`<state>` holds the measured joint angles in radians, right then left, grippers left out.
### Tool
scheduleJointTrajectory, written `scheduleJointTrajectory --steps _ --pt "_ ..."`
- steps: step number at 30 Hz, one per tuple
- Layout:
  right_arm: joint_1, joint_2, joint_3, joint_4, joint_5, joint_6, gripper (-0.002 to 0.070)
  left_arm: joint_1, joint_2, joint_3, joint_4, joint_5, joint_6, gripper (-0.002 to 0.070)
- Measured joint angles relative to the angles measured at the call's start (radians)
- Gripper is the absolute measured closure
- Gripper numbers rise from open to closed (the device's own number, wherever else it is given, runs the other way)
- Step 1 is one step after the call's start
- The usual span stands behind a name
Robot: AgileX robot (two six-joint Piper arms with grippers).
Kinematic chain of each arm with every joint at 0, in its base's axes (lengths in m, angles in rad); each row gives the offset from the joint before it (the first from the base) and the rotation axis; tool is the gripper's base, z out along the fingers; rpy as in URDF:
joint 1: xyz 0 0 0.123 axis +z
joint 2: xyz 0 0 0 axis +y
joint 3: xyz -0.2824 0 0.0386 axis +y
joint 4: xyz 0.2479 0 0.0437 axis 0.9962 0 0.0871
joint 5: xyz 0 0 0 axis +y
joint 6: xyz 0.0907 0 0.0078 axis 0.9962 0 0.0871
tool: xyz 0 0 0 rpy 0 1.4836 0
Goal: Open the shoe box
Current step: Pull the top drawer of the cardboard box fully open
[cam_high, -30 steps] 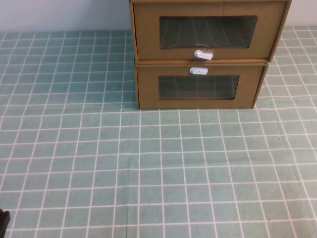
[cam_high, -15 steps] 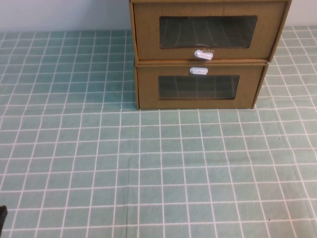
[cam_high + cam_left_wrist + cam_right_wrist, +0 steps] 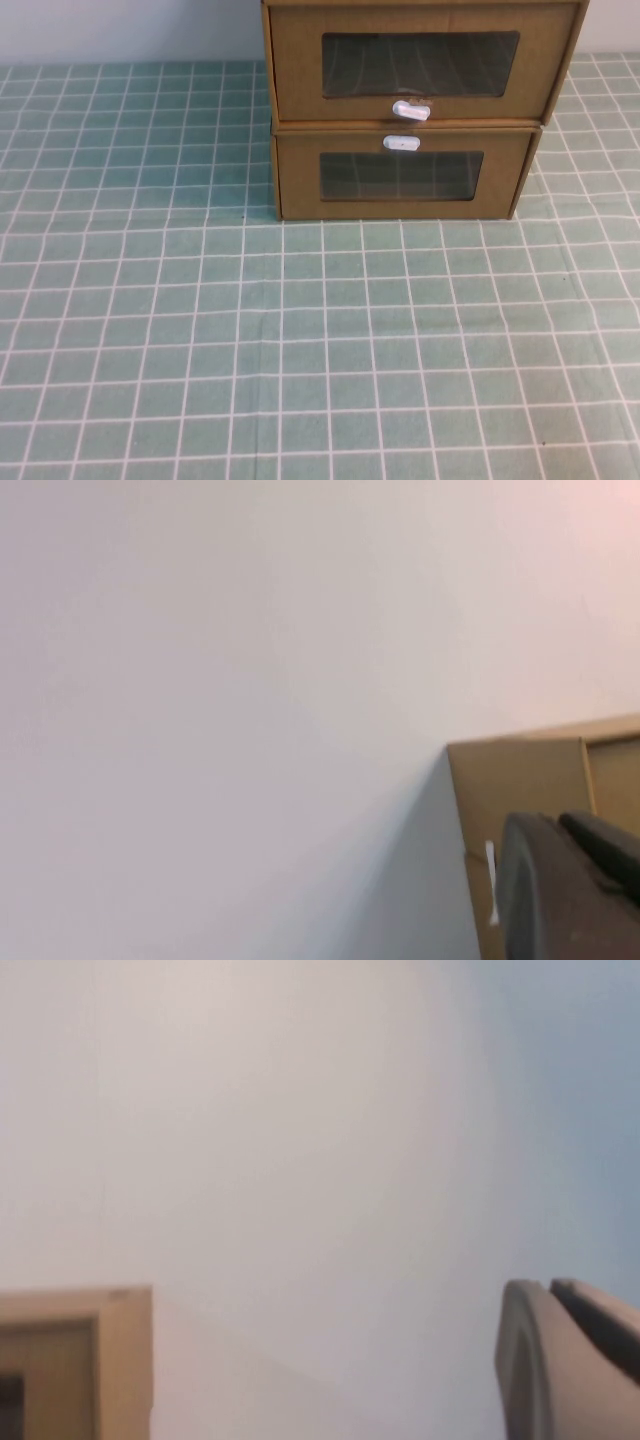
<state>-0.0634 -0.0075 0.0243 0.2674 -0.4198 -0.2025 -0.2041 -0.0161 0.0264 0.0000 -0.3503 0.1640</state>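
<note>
Two brown cardboard shoe boxes stand stacked at the table's far edge, both shut. The upper box (image 3: 420,60) and the lower box (image 3: 400,175) each have a clear window. The upper white handle (image 3: 411,110) and the lower white handle (image 3: 401,143) sit on their fronts. Neither arm shows in the high view. In the left wrist view my left gripper (image 3: 558,823) is shut and empty, far from the box (image 3: 520,780). In the right wrist view my right gripper (image 3: 550,1285) is shut and empty, with a box corner (image 3: 70,1360) far off.
A green tablecloth with a white grid (image 3: 320,340) covers the table in front of the boxes. A pale wall (image 3: 130,30) stands behind them.
A dark bit of the left arm at the bottom-left corner of the high view has slid out of sight. The boxes have not moved.
</note>
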Motion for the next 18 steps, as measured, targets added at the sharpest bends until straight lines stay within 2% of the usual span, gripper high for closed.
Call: scheduleJointTrajectory --steps 4,7,9,13,18 --pt "0.0 0.0 0.0 0.006 -0.154 0.092 0.0689 0.0 0.0 0.0 -0.015 -0.127 -0.022 0.068" --pt "0.0 0.0 0.0 0.008 -0.297 0.247 0.0689 0.0 0.0 0.0 -0.092 -0.313 -0.091 0.068" --pt "0.0 -0.005 -0.002 0.01 -0.371 0.334 0.0689 0.0 0.0 -0.019 -0.16 -0.363 -0.118 0.068" --pt "0.0 -0.006 -0.091 0.014 -0.378 0.399 0.0689 0.0 0.0 -0.141 -0.249 -0.337 -0.117 0.068" --pt "0.0 0.016 -0.397 0.009 -0.28 0.411 0.0689 0.0 0.051 -0.371 -0.269 -0.268 -0.032 0.068"
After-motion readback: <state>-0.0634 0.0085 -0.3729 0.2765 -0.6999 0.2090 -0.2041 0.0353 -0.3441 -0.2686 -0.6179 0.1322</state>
